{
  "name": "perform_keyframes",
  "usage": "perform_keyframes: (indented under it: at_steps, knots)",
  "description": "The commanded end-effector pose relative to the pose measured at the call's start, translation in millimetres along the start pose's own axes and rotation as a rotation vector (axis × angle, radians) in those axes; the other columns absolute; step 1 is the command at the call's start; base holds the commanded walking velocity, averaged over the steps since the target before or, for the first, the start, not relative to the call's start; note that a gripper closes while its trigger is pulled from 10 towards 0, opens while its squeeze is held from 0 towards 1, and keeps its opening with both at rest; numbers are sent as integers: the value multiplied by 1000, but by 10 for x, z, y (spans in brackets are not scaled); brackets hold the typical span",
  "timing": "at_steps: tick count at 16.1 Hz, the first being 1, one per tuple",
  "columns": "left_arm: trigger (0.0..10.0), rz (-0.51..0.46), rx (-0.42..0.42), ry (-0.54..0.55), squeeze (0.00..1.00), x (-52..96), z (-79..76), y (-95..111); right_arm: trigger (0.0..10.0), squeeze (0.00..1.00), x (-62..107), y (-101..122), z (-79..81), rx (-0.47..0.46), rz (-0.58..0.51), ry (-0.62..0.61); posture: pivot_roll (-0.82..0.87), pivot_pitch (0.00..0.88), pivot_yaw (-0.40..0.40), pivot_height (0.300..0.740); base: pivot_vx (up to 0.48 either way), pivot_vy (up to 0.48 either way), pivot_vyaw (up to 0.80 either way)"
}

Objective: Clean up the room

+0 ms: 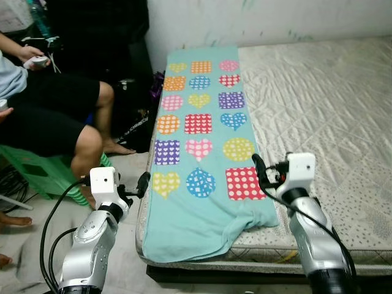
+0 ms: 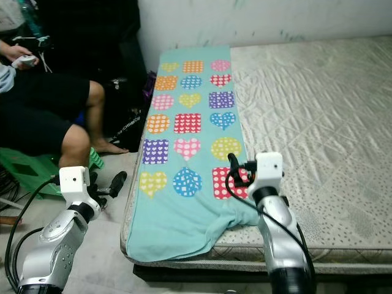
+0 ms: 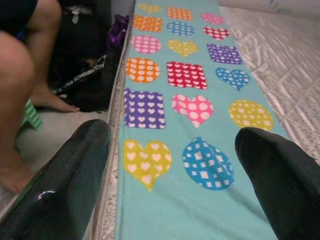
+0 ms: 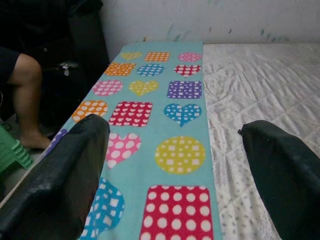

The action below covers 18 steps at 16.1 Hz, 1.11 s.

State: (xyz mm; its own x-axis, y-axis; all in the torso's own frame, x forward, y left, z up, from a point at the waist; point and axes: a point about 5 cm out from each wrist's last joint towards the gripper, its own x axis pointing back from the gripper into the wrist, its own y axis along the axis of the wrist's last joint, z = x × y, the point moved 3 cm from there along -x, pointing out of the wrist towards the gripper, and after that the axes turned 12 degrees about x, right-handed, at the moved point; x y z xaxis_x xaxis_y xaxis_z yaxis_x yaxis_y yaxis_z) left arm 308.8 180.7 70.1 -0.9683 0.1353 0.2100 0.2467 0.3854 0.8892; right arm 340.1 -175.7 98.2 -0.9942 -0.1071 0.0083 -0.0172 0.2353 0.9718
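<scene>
A teal blanket (image 1: pixel 202 214) printed with coloured hearts, circles and squares lies lengthwise along the left side of a beige quilted mattress (image 1: pixel 324 110). Its near end is rumpled and hangs over the bed's front corner. My left gripper (image 1: pixel 138 186) is open beside the bed's left front edge, level with the yellow heart (image 3: pixel 146 161). My right gripper (image 1: pixel 262 174) is open just above the blanket's near right corner, by the red dotted square (image 4: pixel 176 212). Nothing is between either pair of fingers.
A person (image 1: pixel 55 116) sits on a green stool (image 1: pixel 43 174) to the left, bare feet on the floor, a small white object in one hand. A black bag (image 1: pixel 138 122) leans between the person and the bed. A white wall (image 1: pixel 257 18) runs behind.
</scene>
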Motion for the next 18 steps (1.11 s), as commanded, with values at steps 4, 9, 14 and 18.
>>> perform_keyframes:
  at_steps: [4, 9, 14, 18]
  knots:
    - [10000, -25, 7, 57, 0, -10, 153, 141, 10000, 0, -35, 39, 31, -9, -28, -14, -167, 11, 83, 740, 0, 0, 0]
    - [10000, 33, 99, 103, 0, -34, 197, -12, 10000, 0, 8, -20, -122, -12, -10, -65, -186, 30, 64, 740, 0, 0, 0]
    - [10000, 57, 71, 79, 0, 57, 181, -69, 10000, 0, 268, -273, -187, -5, 89, -89, -186, 82, 57, 740, 0, 0, 0]
    - [10000, 43, 65, 119, 0, 109, 222, -35, 10000, 0, 200, -238, -137, -60, 112, -66, -166, 119, 29, 740, 0, 0, 0]
